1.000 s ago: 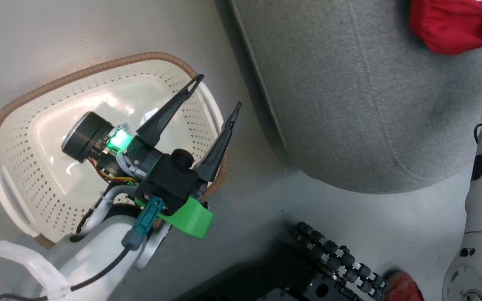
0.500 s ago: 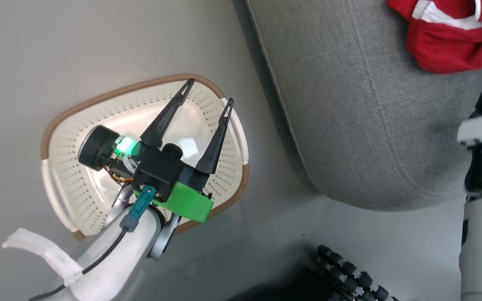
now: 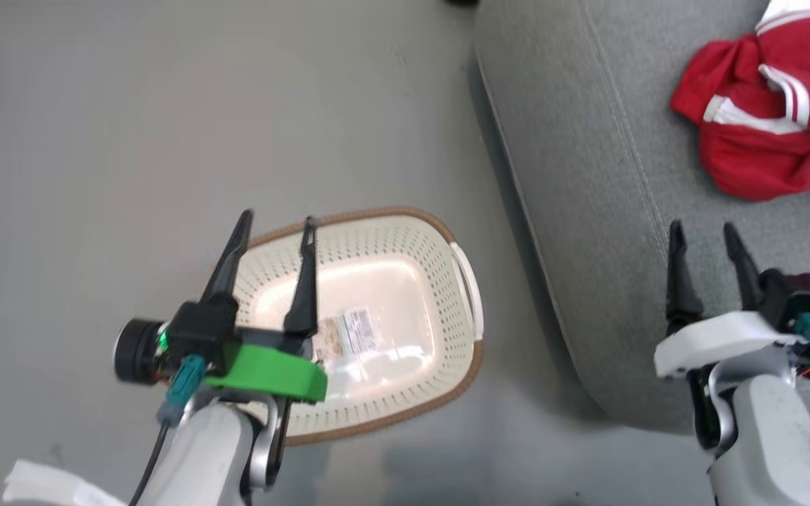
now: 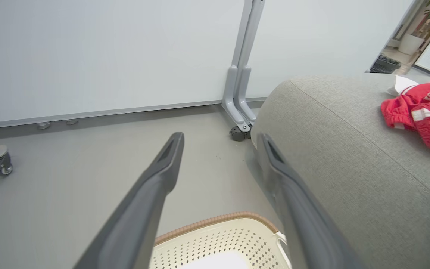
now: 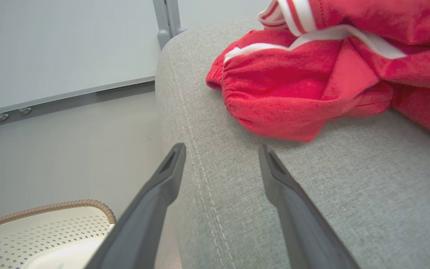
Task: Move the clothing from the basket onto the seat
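Drawn back from the clothing (image 3: 763, 147) since half a second earlier, the right pincer (image 3: 701, 228) hovered over the near edge of the seat (image 3: 588, 176), its fingers apart and holding nothing. That clothing, a crumpled red jersey with white stripes, lay further in on the seat, apart from the pincer. Beside the seat, the basket (image 3: 391, 239) stood on the floor (image 3: 166, 105), a label sticker (image 3: 345, 334) on its bottom. The left pincer (image 3: 277, 218) hung over the basket's side away from the seat, fingers apart, gripping nothing.

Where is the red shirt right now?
In the head view the red jersey lies crumpled on the grey seat at the upper right, just beyond the right gripper, apart from the basket.
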Available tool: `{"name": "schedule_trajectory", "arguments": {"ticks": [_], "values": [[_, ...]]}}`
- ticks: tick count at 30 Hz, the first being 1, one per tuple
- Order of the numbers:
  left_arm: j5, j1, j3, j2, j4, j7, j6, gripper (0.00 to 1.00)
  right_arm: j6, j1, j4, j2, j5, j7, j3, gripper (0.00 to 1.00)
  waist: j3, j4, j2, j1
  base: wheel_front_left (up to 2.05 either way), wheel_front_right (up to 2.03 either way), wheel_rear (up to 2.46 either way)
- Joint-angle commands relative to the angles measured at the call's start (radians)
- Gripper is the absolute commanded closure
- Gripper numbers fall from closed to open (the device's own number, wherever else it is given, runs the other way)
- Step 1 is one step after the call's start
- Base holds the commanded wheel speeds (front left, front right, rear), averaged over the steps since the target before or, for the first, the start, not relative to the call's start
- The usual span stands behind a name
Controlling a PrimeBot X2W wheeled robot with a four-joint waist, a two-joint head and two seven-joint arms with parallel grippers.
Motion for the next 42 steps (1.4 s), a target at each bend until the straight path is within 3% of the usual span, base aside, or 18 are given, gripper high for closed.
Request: {"name": "schedule_trajectory", "arguments": {"ticks": [1,13,19,27,42], "values": [[0.01,0.046,0.03,-0.012,-0.007,-0.003,-0.005,0.0,-0.001,0.032,-0.006,-0.006,-0.008,-0.003,0.018,0.0,-0.193,0.13,0.0,0.0,0.0,0.0,0.0],[0.128,0.317,0.29,-0.079,-0.117,-0.002,-0.103,0.0,-0.001,0.18,-0.206,-0.033,-0.044,-0.003,0.178,0.0,-0.389,0.161,0.0,0.0,0.0,0.0,0.0],[0.169,0.409,0.35,-0.088,-0.172,-0.002,-0.154,0.0,-0.001,0.274,-0.33,-0.023,-0.068,-0.003,0.193,0.0,-0.43,0.158,0.0,0.0,0.0,0.0,0.0],[0.203,0.488,0.356,-0.089,-0.199,-0.002,-0.152,0.0,-0.001,0.354,-0.38,-0.011,-0.08,-0.003,0.238,0.0,-0.453,0.145,0.0,0.0,0.0,0.0,0.0],[0.165,0.507,0.377,-0.089,-0.186,-0.002,-0.153,0.0,-0.001,0.373,-0.353,-0.004,-0.069,-0.003,0.23,0.0,-0.475,0.143,0.0,0.0,0.0,0.0,0.0]]}}
